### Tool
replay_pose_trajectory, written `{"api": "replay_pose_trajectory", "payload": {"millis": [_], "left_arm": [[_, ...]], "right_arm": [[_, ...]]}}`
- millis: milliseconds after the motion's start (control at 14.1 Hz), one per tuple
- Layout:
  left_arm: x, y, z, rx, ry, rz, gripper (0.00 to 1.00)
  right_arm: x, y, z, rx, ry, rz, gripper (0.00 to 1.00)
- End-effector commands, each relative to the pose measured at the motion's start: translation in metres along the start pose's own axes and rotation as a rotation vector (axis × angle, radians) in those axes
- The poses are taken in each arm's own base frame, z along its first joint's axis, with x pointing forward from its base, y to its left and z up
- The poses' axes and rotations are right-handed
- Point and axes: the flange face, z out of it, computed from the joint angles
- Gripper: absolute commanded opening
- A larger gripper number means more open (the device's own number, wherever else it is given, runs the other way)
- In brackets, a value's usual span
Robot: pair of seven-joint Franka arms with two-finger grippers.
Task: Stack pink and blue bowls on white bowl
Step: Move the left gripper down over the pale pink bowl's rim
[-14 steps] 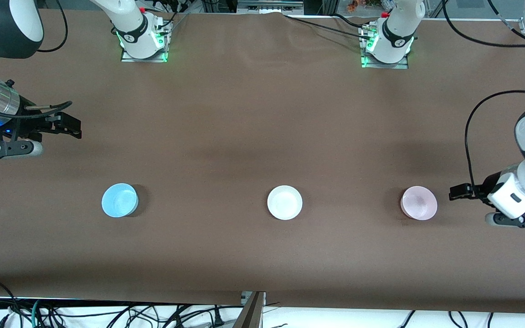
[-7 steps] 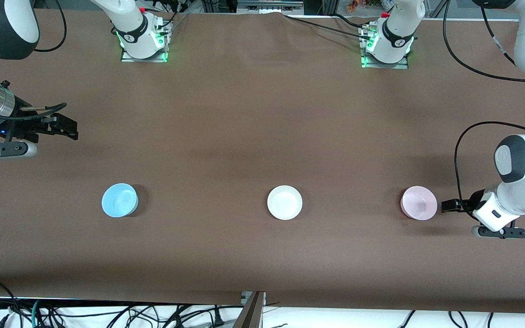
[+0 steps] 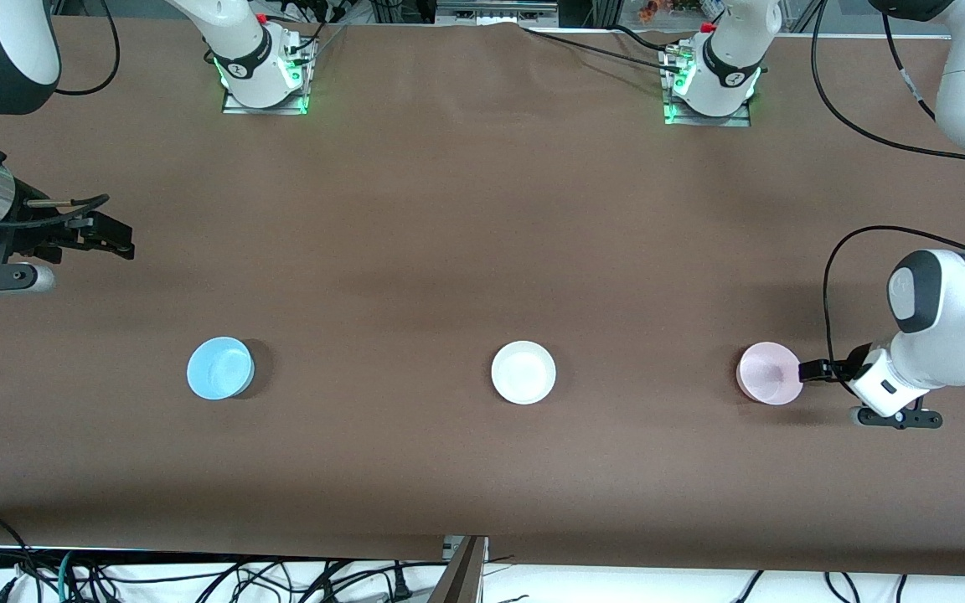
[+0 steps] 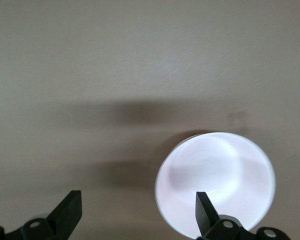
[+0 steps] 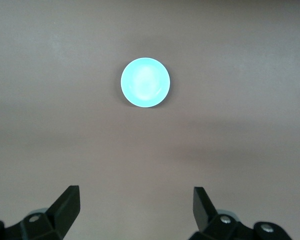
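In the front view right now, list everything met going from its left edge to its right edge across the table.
Right end effector → sky-blue plastic bowl → plain white bowl → pale pink bowl → left end effector.

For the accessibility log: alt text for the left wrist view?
The open left gripper sits at a pale pink round plastic bowl on the brown table, one finger over its rim.
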Motion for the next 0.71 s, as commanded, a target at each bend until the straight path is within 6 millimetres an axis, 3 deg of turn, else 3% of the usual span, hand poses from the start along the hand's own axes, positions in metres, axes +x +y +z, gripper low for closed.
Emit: {"api": "replay_pose_trajectory", "payload": {"millis": [0,142,637], "left_arm": [[-0.014,0.008,0.009,0.088,-0.009,-0.017,1.0],[-0.021,0.015,0.02,0.079,0.004,-0.035,1.0],[-0.035,0.008,0.036,0.049,-0.002,-0.057,0.96]], "right_arm": [[0.001,-0.004,-0.002,0.016,0.007,0.006,1.0],[0.001,-0.004,-0.002,0.016,0.007,0.006,1.0],[0.001,0.0,-0.003,0.016,0.01,0.01,1.0]]}}
